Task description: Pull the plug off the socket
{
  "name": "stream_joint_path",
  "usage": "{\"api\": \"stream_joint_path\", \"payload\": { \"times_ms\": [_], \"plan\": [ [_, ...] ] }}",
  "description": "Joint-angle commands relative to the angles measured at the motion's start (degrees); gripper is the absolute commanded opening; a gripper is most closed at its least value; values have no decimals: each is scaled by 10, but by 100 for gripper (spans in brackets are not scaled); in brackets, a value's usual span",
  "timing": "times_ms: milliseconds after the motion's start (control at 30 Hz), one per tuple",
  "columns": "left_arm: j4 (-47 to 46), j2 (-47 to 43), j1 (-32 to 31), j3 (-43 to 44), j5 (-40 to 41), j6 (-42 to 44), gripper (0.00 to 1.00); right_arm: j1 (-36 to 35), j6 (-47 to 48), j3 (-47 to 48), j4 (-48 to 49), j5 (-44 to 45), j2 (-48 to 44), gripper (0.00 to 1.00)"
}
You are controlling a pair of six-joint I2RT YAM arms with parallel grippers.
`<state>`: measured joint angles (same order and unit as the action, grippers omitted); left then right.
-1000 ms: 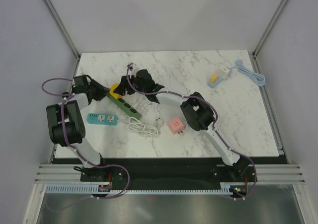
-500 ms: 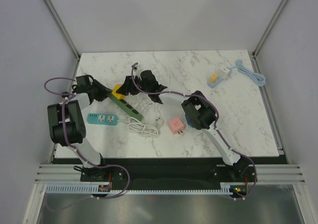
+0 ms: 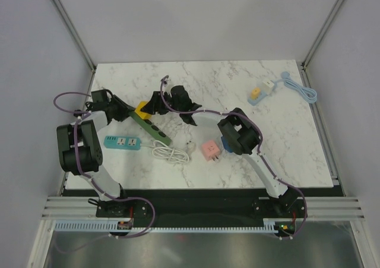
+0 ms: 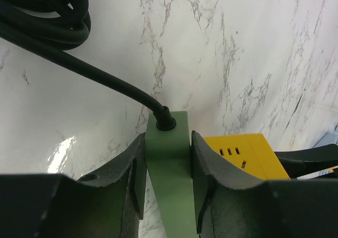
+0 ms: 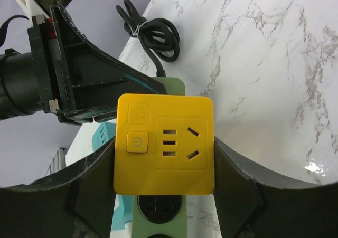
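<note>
Since the earlier frames, the right gripper [image 3: 155,103] and the yellow cube-shaped plug [image 3: 142,109] it holds have shifted slightly toward the right edge of the white marble bench [image 3: 237,78]. The left arm has barely moved.

Left gripper [image 3: 122,112]: clamped across the cord end of the long green plastic power strip [image 3: 153,127], one finger on each long side, just below where the black rubber cord [image 4: 79,64] enters.

Green strip: lies toward the far-left corner of the bench. Its long axis runs diagonally from the left gripper toward the near edge at centre.

Yellow plug: sits over the strip's top face near the cord end, just beside the left gripper. Whether its pins are seated cannot be told.

Right gripper: closed on two opposite sides of the plug, approaching from the right.

Judgement: the pull should go straight off the strip's top face, square to its long axis. The left gripper must hold the strip down, or it may lift with the plug.
</note>
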<state>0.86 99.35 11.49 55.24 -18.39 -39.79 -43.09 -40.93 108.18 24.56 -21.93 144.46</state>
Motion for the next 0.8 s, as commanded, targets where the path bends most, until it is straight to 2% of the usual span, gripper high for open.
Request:
{"api": "stream_joint_path", "payload": {
  "times_ms": [0,67,100,133,167,200,333,367,400,533,667,733,767],
  "plan": [
    [35,-27,-20,1,-70,57,2,75,-50,15,93,47,-17,0],
    [35,-27,-20,1,-69,57,2,60,-18,33,54,73,-18,0],
    [35,-27,-20,0,-68,57,2,52,53,49,22,97,-25,0],
    [35,-26,-20,0,-67,57,2,41,112,57,-55,131,-43,0],
    [35,-27,-20,0,-67,58,2,16,157,62,-83,215,-52,0],
    [36,-24,-20,0,-67,58,2,8,211,63,-99,245,-59,0],
    [36,-23,-20,0,-67,58,2,11,231,44,-112,284,-88,0],
    [36,-25,-20,0,-67,59,2,15,229,39,-112,289,-91,0],
    [36,-26,-20,0,-67,59,2,22,214,27,-108,254,-95,0],
    [37,-26,-21,0,-67,60,2,82,11,-1,10,88,-78,0],
    [37,-27,-20,0,-67,60,2,108,-102,-11,108,15,-52,0],
    [37,-26,-20,0,-67,60,2,108,-77,-12,79,22,-64,0],
    [37,-25,-21,0,-67,59,2,97,-9,-11,53,58,-72,0]
  ]
}}
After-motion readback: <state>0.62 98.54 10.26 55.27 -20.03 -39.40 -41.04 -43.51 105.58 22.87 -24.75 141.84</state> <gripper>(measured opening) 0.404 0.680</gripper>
